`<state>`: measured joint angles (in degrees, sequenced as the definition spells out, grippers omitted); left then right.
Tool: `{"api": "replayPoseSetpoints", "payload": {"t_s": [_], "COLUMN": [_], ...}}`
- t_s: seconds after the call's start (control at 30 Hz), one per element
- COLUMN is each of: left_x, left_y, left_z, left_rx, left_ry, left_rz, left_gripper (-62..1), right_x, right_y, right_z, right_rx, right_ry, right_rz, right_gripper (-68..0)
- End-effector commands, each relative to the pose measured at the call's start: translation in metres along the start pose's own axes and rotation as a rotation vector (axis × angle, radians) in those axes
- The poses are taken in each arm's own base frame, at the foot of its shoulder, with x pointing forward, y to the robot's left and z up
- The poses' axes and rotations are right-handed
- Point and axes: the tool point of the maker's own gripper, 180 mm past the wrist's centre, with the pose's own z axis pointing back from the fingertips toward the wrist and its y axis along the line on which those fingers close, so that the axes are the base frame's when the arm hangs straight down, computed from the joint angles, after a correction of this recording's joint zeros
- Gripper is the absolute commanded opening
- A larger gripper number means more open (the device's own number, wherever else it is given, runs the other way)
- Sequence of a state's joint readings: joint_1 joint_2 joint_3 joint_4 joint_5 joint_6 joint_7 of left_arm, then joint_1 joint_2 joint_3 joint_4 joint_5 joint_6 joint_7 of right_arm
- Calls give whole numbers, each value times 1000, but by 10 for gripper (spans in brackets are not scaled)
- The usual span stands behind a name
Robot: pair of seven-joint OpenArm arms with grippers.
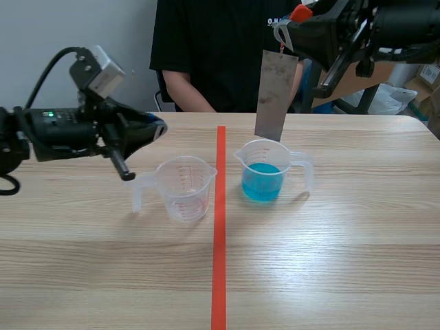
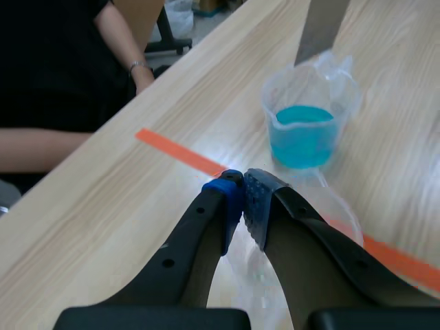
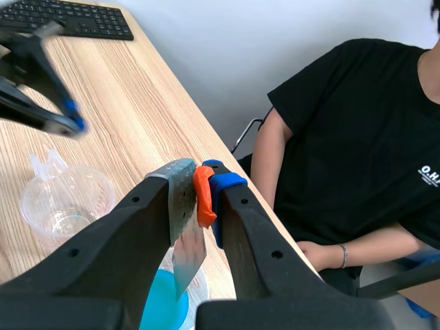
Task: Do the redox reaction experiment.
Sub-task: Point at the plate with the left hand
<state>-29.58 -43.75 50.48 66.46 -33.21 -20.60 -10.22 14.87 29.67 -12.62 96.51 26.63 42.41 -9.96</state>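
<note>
While right gripper (image 3: 192, 184) is clamped narrow above the metal plate (image 1: 277, 93), an orange tab (image 3: 203, 196) sits squeezed between the two fingers. Grip is above the plate's top end. Plate hangs vertical, long axis up-down, flat face toward the robot. Its lower edge is at the far rim of the blue-liquid beaker (image 1: 263, 173); can't tell if it touches, and it's not in the liquid.

Left gripper (image 2: 242, 182) has its pads pressed together on nothing, hovering over the empty beaker (image 1: 183, 189) on its handle side.

Beakers flank the tape line (image 1: 220, 234), just beside it, apart from each other, handles pointing outward. Both sit well in from the table (image 1: 357, 268) edges. Person (image 1: 220, 48) is at the far edge, right behind the plate.
</note>
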Motion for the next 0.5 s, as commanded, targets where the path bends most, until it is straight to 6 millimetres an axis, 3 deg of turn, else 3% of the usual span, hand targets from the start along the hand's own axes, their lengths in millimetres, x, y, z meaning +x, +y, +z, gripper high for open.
{"api": "replayPoseSetpoints", "payload": {"t_s": [0.0, 0.27, 0.47], "left_x": [-2, -47, -90], "left_y": [10, 3, -4], "left_z": [19, 112, 163], "left_rx": [37, 99, 192], "left_ry": [-5, 109, 241], "left_rz": [20, 112, 196], "left_gripper": [-582, -582, -582], "right_x": [14, 14, 14], "right_y": [-4, -3, -3], "right_z": [1, 1, 1], "right_rx": [0, 0, 0], "right_ry": [-41, -41, -39], "right_rz": [19, 19, 18], "right_gripper": [-660, -660, -660]}}
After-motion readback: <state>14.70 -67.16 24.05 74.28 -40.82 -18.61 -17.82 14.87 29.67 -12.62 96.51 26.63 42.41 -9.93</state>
